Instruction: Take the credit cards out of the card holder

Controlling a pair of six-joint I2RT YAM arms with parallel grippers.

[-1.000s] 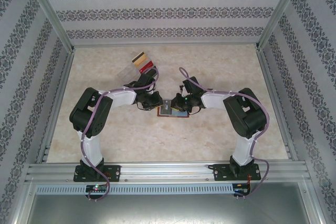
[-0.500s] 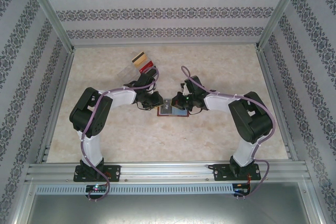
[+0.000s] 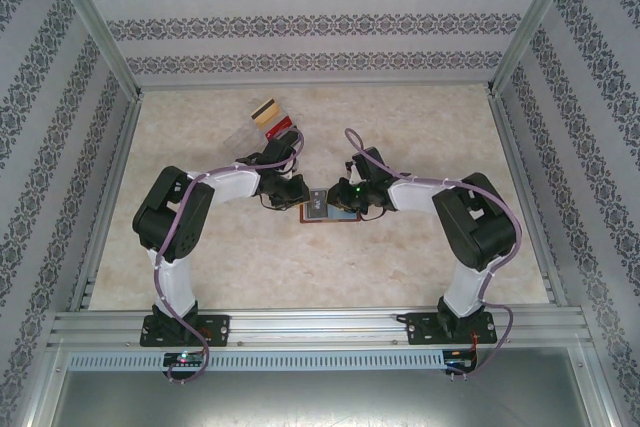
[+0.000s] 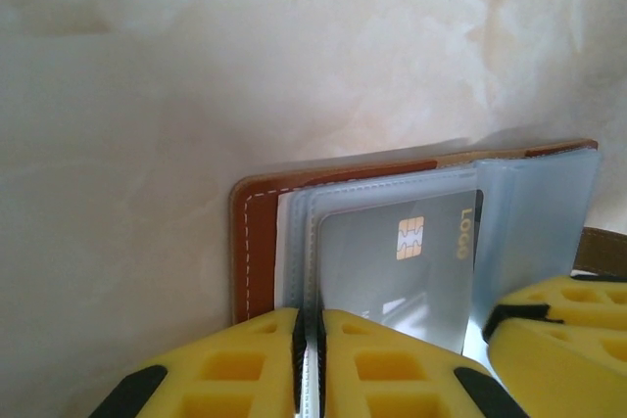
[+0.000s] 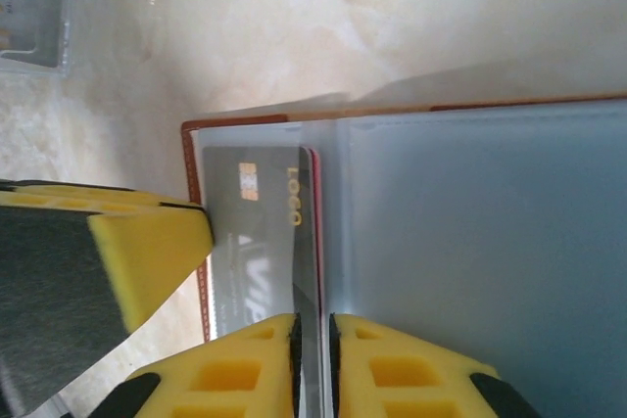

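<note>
Brown leather holder [image 3: 328,213] lies open mid-worktop [image 3: 420,127], well clear of every edge, with bare room all round. At its left edge the left end effector [image 4: 312,359] pinches the clear sleeves [image 4: 299,242]. The right end effector [image 5: 313,359] seems slightly open at the grey card's edge. Loose cards [image 3: 270,117] lie at the back, just left of centre, close together.

Gold lettering "LOGO" is showing on the grey card [image 4: 392,281] sitting in the card holder [image 4: 257,242]. In the right wrist view, the grey card [image 5: 257,242] is also displaying large pale letters "VIP".
</note>
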